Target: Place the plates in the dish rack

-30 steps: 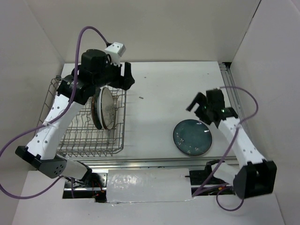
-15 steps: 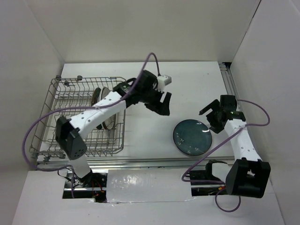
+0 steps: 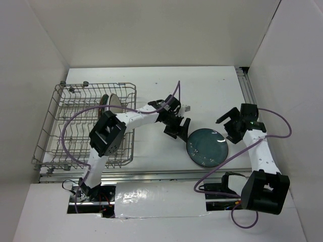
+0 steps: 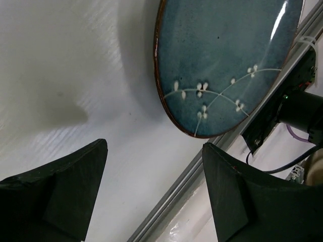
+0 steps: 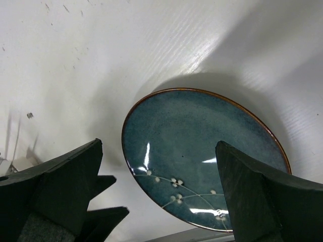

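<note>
While our left claw (image 4: pixel 154 146) and right claw (image 5: pixel 158 145) gape empty, we see the glossy teal plate (image 3: pixel 207 147), brown-rimmed with white blossom sprigs, flat on the counter (image 3: pixel 166 88).

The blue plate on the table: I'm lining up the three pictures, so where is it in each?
Top external: blue plate, right of centre, lying flat.
Left wrist: upper right, cut off by the frame.
Right wrist: lower middle, nearly whole.
Shared landmark: its white flower sprig, clear in both wrist views.
</note>
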You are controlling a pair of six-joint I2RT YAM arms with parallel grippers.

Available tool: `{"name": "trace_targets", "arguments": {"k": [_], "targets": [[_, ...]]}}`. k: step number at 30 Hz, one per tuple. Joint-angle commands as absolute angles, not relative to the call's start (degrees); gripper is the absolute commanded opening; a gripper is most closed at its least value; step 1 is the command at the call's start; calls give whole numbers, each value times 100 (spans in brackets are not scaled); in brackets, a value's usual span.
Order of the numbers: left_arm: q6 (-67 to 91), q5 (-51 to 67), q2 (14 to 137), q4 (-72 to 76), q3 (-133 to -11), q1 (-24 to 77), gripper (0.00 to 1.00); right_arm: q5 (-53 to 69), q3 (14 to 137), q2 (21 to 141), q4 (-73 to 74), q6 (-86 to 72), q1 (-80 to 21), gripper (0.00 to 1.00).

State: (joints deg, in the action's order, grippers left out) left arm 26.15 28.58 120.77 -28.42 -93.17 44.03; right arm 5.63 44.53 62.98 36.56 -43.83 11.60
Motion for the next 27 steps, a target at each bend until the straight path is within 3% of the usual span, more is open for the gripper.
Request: {"name": "trace_targets", "arguments": {"k": [1,11,20,24,27], "targets": [[2830,3226,12348,-2435,-9789,4447,88,676,4544,6232,3357,-4280,1222,100],[3076,3235,13236,-2241,-10327,4526,78,852,4280,5766,3559,-4096,1459,100],[3348,3726,13596,-1890,-10705,4570,52,940,4193,5292,3929,-3771,1687,100],[3445,3893,13632,-1767,-10740,4579,34,1011,4043,5203,3964,-3753,1696,100],[3419,3911,13606,-1810,-10854,4570,8,1011,3929,5168,4007,-3718,1714,100]]}}
